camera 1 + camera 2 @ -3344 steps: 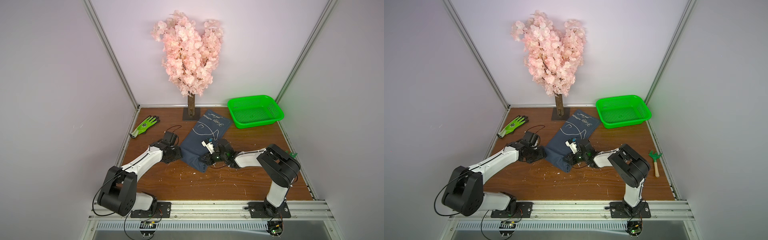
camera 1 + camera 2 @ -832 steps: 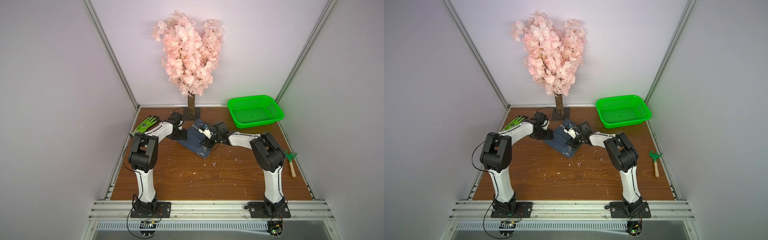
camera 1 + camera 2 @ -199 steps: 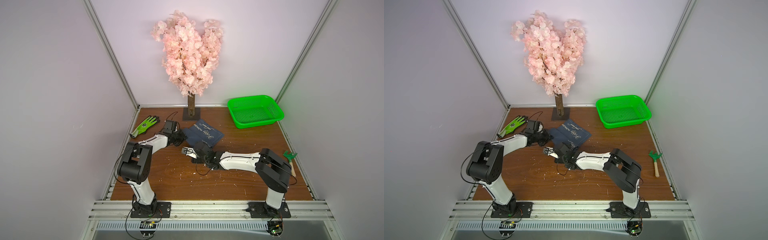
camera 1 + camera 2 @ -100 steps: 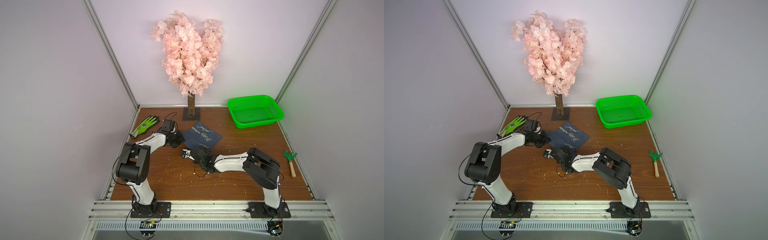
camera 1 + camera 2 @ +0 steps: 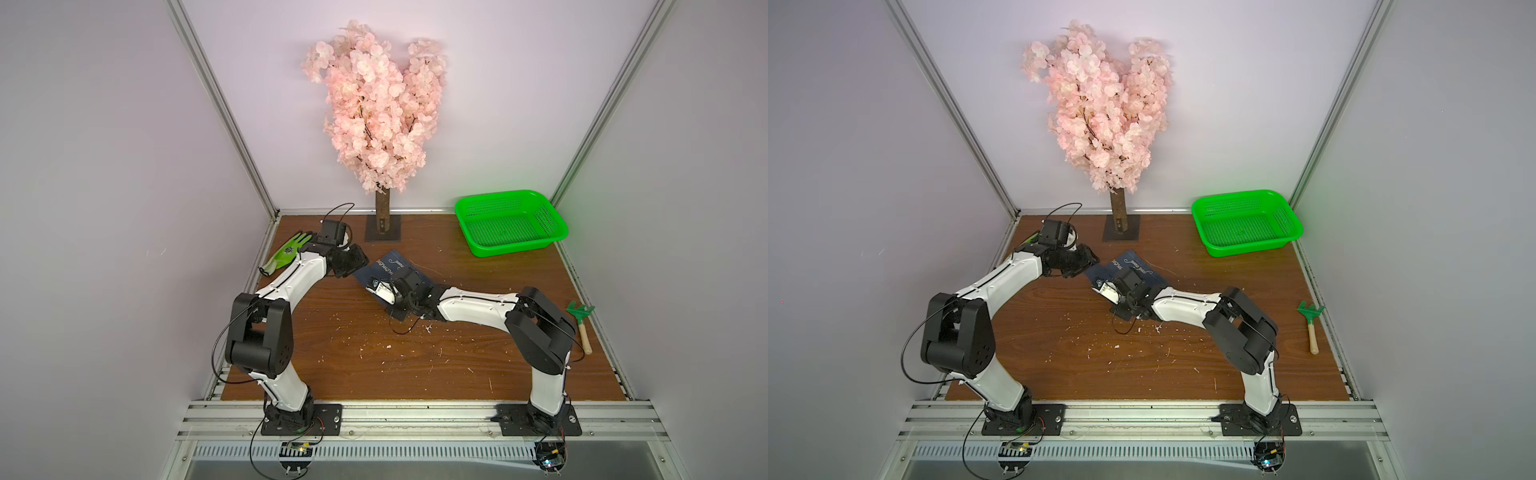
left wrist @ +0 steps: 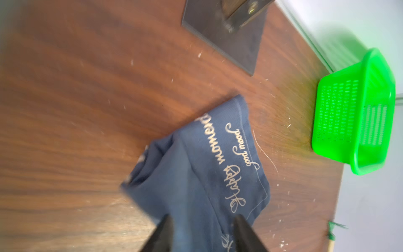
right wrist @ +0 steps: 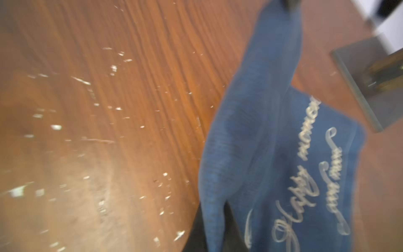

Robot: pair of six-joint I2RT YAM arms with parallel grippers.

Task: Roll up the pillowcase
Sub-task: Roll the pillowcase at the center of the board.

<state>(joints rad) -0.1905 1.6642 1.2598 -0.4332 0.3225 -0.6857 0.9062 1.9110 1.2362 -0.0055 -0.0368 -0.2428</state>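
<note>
Pinching navy pillowcase (image 7: pixel 250 152) in right gripper (image 7: pixel 214 228), with left gripper (image 6: pixel 202 229) spread over its rumpled, script-printed folds on wood-grain desk (image 6: pixel 87 109).

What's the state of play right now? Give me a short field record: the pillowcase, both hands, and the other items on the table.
pillowcase: navy, bunched and partly folded, lettering up, in front of the tree base; no tidy roll yet
left hand: open, fingers straddling one end of the cloth
right hand: shut, pinching a fold of the pillowcase
glove: green, far-left edge, apart from the cloth
basket: green, far-right corner
rake: by the right edge
</note>
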